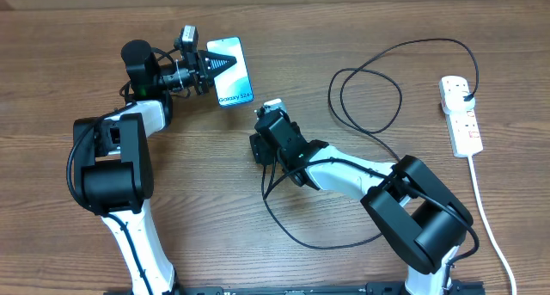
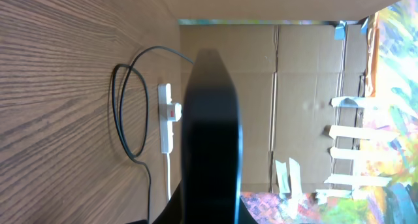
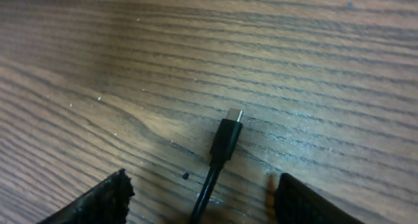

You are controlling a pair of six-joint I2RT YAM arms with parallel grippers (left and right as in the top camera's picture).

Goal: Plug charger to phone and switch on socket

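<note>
The phone (image 1: 232,73), light-blue screen facing up, is at the back left with my left gripper (image 1: 212,64) shut on its left end. In the left wrist view the phone (image 2: 212,132) shows edge-on as a dark slab between the jaws of the left gripper (image 2: 210,214). The charger (image 1: 368,127) is plugged into the white socket (image 1: 461,114) at the far right and loops across the table. Its connector tip (image 3: 235,114) lies on the wood. My right gripper (image 3: 202,204) stands open astride the cable just behind the tip; in the overhead view the right gripper (image 1: 260,147) is mid-table.
The socket's thick white cord (image 1: 485,209) runs down the right side toward the front edge. The charger forms a slack loop (image 1: 296,235) in front of the right arm. In the left wrist view, the socket (image 2: 168,116) lies far off, with cardboard (image 2: 294,106) beyond the table edge.
</note>
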